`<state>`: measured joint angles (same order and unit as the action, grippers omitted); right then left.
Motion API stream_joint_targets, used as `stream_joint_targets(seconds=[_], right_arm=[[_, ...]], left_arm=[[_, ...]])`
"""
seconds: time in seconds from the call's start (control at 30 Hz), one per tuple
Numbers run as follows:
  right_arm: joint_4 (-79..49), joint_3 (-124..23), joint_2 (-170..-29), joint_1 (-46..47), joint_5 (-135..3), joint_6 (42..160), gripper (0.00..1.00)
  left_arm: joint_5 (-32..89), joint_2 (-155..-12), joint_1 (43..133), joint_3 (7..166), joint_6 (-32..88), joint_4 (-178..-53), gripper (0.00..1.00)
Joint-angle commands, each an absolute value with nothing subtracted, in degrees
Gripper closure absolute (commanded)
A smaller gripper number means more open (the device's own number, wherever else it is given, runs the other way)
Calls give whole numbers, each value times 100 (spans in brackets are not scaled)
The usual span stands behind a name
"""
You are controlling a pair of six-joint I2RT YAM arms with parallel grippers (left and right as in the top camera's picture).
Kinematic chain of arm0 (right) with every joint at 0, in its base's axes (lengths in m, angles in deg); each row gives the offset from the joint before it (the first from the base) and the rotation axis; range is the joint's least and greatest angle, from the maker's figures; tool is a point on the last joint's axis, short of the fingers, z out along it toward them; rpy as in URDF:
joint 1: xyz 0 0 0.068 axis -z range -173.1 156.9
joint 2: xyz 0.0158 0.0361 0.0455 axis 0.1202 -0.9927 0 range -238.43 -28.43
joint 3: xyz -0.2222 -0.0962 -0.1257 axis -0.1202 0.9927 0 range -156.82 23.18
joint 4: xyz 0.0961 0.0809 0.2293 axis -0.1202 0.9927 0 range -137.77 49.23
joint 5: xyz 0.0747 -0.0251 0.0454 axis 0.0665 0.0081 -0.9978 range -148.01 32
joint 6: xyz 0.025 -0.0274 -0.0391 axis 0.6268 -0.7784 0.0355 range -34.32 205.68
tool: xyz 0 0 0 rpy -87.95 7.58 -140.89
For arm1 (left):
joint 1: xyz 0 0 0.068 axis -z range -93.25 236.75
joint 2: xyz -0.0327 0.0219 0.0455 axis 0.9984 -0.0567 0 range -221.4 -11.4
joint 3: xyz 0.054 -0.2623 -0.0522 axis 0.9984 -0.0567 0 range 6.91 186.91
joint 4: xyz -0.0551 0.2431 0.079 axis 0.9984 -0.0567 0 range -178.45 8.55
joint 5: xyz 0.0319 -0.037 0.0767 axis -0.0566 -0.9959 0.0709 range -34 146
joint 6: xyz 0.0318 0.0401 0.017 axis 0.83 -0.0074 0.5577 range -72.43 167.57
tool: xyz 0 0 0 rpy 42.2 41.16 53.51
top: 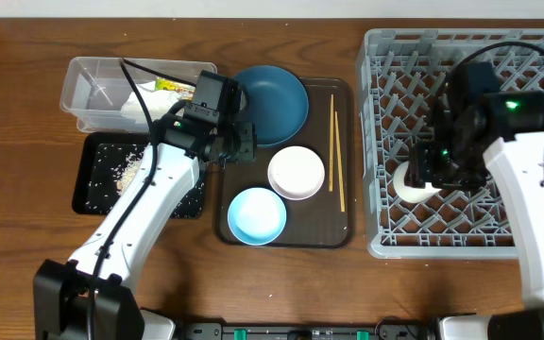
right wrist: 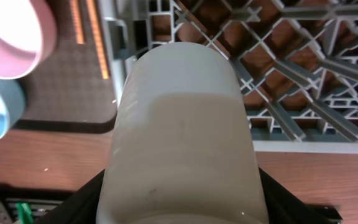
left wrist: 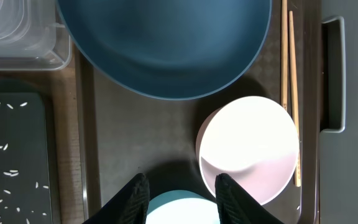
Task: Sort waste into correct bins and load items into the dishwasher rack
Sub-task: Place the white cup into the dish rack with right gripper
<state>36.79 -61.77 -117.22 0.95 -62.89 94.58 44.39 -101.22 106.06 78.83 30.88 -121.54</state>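
My right gripper point(top: 421, 175) is shut on the small white cup point(top: 414, 184), which lies on its side over the left part of the grey dishwasher rack point(top: 536, 57). The cup point(right wrist: 182, 124) fills the right wrist view, with the rack point(right wrist: 291, 74) behind it. My left gripper point(top: 239, 142) hovers open and empty point(left wrist: 182, 196) over the brown tray, between the blue plate point(top: 272, 102) and the light blue bowl point(left wrist: 182, 210). The white bowl point(left wrist: 247, 146) and the chopsticks point(left wrist: 289, 74) lie to its right. The clear tub point(top: 88, 94) holds tissue and a yellow-green wrapper point(top: 170, 86). Rice lies in the black tray point(top: 93, 179).
The dark brown serving tray point(top: 343, 231) sits mid-table and carries the plate, both bowls and the chopsticks point(top: 336, 151). The tub and black tray stand against its left side, the rack close on its right. Bare wooden table runs along the front.
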Motion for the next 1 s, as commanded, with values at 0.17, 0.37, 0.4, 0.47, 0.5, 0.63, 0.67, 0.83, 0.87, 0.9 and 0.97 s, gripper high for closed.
stream_joint_targets(seconds=[0.17,0.37,0.4,0.47,0.5,0.63,0.67,0.83,0.87,0.9,0.97], right_arm=[[3141,-5453,-11819,-67,-6167,9467,55],[2544,-5018,-11819,-67,-6202,9467,54],[2485,-4968,-11819,-67,-6215,9467,53],[2394,-4859,-11819,-67,-6256,9465,52],[2372,-4811,-11819,-67,-6256,9465,50],[2354,-4758,-11819,-67,-6258,9465,14],[2352,-4765,-11816,-67,-6256,9465,8],[2173,-4900,-11805,-67,-6254,9603,1],[2162,-4977,-11799,-67,-6254,9609,1],[2168,-5082,-11790,-67,-6254,9638,1],[2201,-5331,-11770,-67,-6258,9640,1]], left_arm=[[4517,-10138,10613,7826,3141,-12178,62],[4517,-10138,10613,7826,3141,-12178,62],[4517,-10138,10613,7826,3141,-12178,62],[4517,-10138,10613,7826,3141,-12189,62],[4517,-10138,10613,7826,3141,-12194,62],[4517,-10138,10613,7826,3141,-12218,62],[4517,-10138,10613,7826,3141,-12218,62],[4517,-10138,10613,7826,3138,-12213,62],[4517,-10138,10613,7826,3138,-12213,62],[4515,-10138,10613,7826,3138,-12215,62],[4515,-10138,10613,7826,3138,-12215,62]])
